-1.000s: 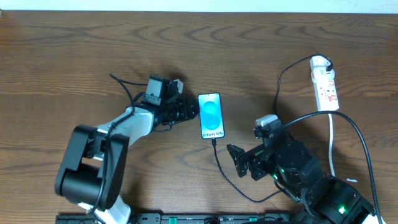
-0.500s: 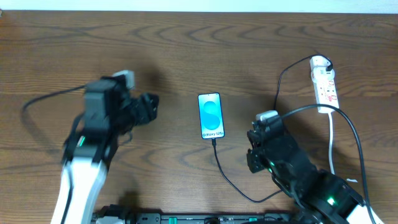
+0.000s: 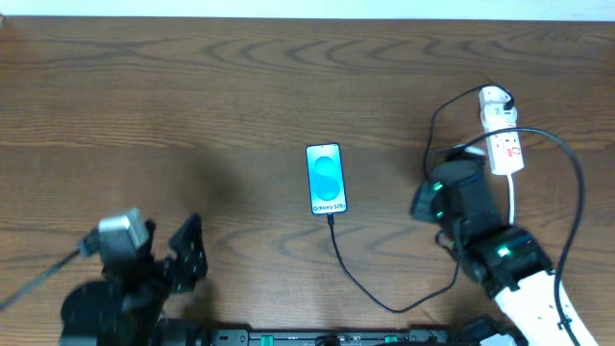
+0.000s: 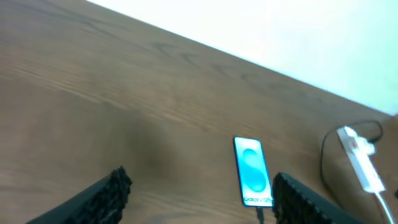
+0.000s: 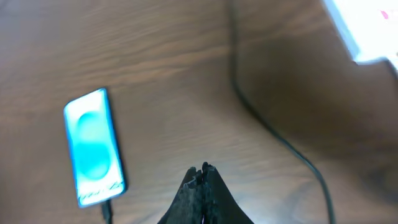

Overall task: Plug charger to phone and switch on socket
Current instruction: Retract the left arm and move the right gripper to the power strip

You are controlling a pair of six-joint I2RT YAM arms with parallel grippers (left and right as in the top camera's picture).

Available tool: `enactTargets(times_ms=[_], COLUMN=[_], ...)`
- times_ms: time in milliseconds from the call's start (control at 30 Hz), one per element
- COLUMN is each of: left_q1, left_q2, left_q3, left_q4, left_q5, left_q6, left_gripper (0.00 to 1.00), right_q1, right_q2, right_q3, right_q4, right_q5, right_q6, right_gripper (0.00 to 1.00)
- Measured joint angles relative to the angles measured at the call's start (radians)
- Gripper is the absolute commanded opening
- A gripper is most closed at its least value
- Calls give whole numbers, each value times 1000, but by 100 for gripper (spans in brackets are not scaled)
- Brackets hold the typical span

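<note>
Overhead: phone (image 3: 326, 179) on tabletop (image 3: 192, 96), black cable (image 3: 337, 252) at its lower end.
Left claw (image 4: 200, 186) spread wide, phone ahead; right claw (image 5: 203, 171) pinched closed, empty, power strip (image 3: 503, 132) ahead to its right.

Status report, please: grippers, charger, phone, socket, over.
Left gripper open, empty. Right gripper shut, empty, short of socket. Charger at phone bottom edge, looks plugged; its cable loops beside socket.

Dark wood table (image 3: 192, 86) (grained), white wall (image 4: 280, 37)
</note>
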Motion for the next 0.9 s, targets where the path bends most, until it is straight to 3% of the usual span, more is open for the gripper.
enactTargets(times_ms=[433, 900], left_q1=[0, 0], left_q2=[-72, -72], left_q3=[0, 0], left_q4=[-20, -43], left_q5=[-84, -96], left_q6=[-5, -5], left_gripper=[97, 97], right_q1=[-438, -599], right_q2=[86, 362], right_q3=[50, 322], right_q4=[-48, -236], right_q5=[-133, -148], right_q6=[11, -30], right_gripper=[2, 1])
